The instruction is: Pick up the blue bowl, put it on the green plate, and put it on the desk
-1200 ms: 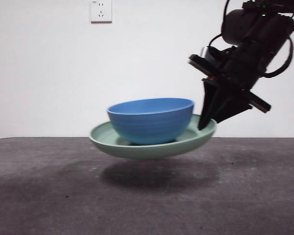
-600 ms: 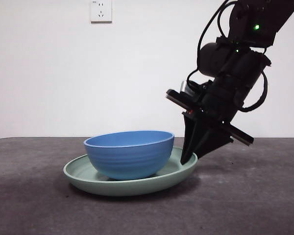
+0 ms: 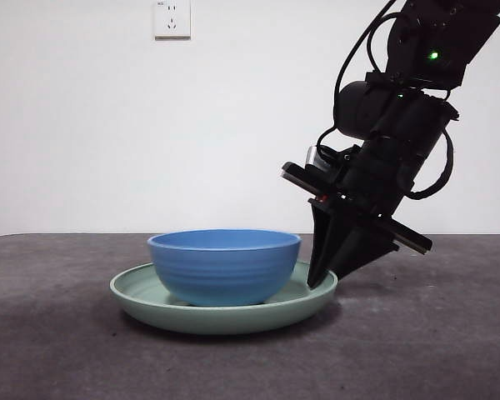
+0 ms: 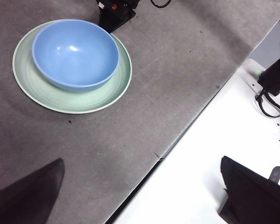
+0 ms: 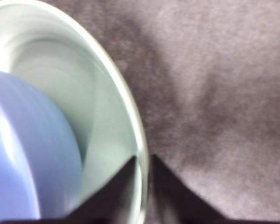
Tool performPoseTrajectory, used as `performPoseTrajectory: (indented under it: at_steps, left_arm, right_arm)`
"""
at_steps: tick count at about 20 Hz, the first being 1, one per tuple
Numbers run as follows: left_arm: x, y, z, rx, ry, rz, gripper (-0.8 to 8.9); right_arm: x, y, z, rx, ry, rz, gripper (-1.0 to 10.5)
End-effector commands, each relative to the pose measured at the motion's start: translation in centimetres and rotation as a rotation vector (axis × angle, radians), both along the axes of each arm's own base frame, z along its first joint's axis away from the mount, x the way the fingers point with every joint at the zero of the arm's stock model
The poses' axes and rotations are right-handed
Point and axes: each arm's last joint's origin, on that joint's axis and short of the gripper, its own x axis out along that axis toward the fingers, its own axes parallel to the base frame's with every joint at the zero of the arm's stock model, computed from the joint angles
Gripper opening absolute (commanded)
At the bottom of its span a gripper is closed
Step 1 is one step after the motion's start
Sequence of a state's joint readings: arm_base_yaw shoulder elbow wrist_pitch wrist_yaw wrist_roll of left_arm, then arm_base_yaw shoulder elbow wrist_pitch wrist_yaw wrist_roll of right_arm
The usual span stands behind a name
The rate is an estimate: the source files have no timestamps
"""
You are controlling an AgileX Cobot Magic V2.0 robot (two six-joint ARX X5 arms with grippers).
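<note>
Front view: the blue bowl (image 3: 224, 267) is seen inside the green plate (image 3: 142, 298), which sits on the desk (image 3: 433, 350). The right gripper (image 3: 323, 282) is pinched on the plate's rim.

Left wrist view: the left gripper (image 4: 140, 196) is spread wide & empty, well apart from the plate.

Right wrist view: the rim is nipped btwn the jaws. If the gripper is pulled away before letting go, the plate could be tipped & the bowl slid.

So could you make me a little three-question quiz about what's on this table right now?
1. True or false: the blue bowl sits on the green plate.
2. What does the right end effector grip? A) bowl rim B) plate rim C) nothing
3. Fill in: the plate rests on the ___.

Key: 1 true. 2 B. 3 desk. The left end effector waits open, off to the side.
</note>
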State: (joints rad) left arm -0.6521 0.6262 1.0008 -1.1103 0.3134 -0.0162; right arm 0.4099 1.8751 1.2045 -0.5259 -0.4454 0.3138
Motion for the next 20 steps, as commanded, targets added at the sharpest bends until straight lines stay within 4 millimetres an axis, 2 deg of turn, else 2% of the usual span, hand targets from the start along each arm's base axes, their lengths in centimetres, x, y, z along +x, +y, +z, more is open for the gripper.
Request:
performPoseTrajectory:
  at_steps: [1,3,5,8,10,12,14,16,20]
  left_arm:
    - [0.0,-0.1,0.3,-0.008,-0.009,-0.014,5.6]
    - [0.0,-0.1,0.3,-0.007,-0.007,-0.013,5.6]
    - [0.0,-0.1,0.3,-0.007,-0.007,-0.013,5.6]
    - [0.0,-0.1,0.3,-0.007,-0.007,-0.013,5.6]
    - [0.0,-0.1,0.3,-0.007,-0.007,-0.013,5.59]
    - [0.0,-0.1,0.3,-0.007,-0.007,-0.013,5.6]
    - [0.0,-0.1,0.3,-0.008,-0.009,-0.013,5.6]
    - [0.0,-0.1,0.3,-0.011,-0.012,-0.013,5.6]
    - [0.0,-0.1,0.3,-0.013,-0.012,-0.012,5.6]
  right_arm:
    - [0.5,-0.1,1.0,0.012,-0.043,0.005,2.8]
    - [0.4,-0.7,2.2,0.017,-0.068,0.001,3.4]
    - [0.1,-1.4,3.7,0.0,-0.109,-0.008,3.4]
    - [-1.1,-3.1,7.1,-0.058,-0.19,-0.043,3.4]
    - [-2.7,-4.3,9.9,-0.096,-0.254,-0.066,4.2]
    - [-4.9,-5.2,12.6,-0.11,-0.309,-0.065,5.0]
    - [-7.8,-6.1,15.2,-0.11,-0.355,-0.045,5.1]
    - [-10.6,-6.7,17.1,-0.14,-0.395,-0.014,5.1]
    - [-16.0,-8.7,19.5,-0.252,-0.451,-0.024,5.1]
